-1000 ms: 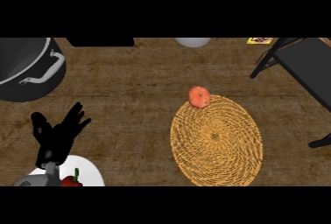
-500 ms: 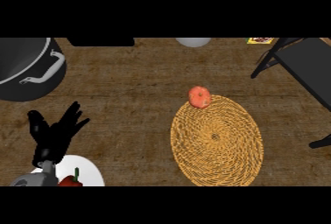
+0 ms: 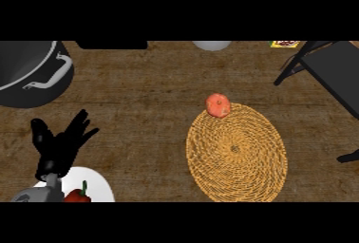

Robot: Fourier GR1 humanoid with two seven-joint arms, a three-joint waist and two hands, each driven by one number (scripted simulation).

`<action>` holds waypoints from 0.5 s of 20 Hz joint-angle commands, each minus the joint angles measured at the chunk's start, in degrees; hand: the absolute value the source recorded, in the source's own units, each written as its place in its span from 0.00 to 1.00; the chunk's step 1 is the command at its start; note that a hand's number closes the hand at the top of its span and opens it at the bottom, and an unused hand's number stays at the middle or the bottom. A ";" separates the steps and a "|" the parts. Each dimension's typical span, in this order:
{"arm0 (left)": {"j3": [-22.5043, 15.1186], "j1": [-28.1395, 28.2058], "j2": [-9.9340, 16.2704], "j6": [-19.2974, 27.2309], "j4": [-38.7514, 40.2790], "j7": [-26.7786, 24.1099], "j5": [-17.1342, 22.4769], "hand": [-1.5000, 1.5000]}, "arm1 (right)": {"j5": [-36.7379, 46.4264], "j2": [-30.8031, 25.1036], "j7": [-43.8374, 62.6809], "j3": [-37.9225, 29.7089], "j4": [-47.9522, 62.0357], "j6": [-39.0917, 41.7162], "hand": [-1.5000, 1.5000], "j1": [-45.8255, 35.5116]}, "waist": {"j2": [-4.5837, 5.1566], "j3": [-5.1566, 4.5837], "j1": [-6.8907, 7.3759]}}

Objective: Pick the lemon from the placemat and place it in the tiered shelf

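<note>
An orange-red round fruit, the lemon (image 3: pixel 218 105), lies on the far edge of a round woven placemat (image 3: pixel 236 152) right of centre. The dark tiered shelf (image 3: pixel 329 71) stands at the upper right. My left hand (image 3: pixel 60 144) rests open at the lower left, fingers spread and pointing up, far from the fruit. A small black foot of the shelf shows at the right edge, right of the placemat.
A large black pot (image 3: pixel 28 71) with a grey handle fills the upper left. A white plate (image 3: pixel 98 187) with a red pepper (image 3: pixel 78 195) sits under my left forearm. A white bowl (image 3: pixel 212 45) and a small packet (image 3: pixel 284 43) lie at the far edge.
My left hand has drifted slightly left and up. The black bit at the right edge has barely shifted. The fruit has not moved.
</note>
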 commanded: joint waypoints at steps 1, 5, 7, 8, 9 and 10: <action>0.69 -1.02 0.23 0.42 1.86 1.41 -0.67 0.50 | -1.56 -2.20 -2.28 -0.53 2.46 -3.50 1.00 0.70 | 0.13 -0.18 -0.21; -0.32 0.63 -0.93 0.80 0.12 1.13 -1.69 0.50 | -3.09 -3.45 -5.14 0.06 4.35 -4.80 1.00 0.56 | 0.09 -0.18 -0.11; 0.48 -0.45 -1.35 -0.14 4.12 -1.67 -1.56 0.50 | -3.91 -1.33 -5.20 1.01 1.59 -5.60 1.00 3.02 | 0.05 -0.20 -0.48; 1.35 -1.55 -0.54 -0.10 5.88 -1.82 -1.91 0.50 | -4.82 -2.91 -5.69 0.68 1.76 -3.20 1.00 2.21 | 0.05 -0.21 -0.59; -0.36 -0.26 -2.16 0.28 4.04 -1.56 -2.38 0.50 | -3.98 -2.79 -5.50 0.65 5.71 -6.38 1.00 1.54 | 0.17 -0.19 -0.13; 0.31 3.08 -1.09 -0.89 1.20 -0.99 -1.37 0.50 | -5.05 -2.12 -5.29 1.14 0.67 -3.87 1.00 4.35 | -0.07 -0.19 -0.41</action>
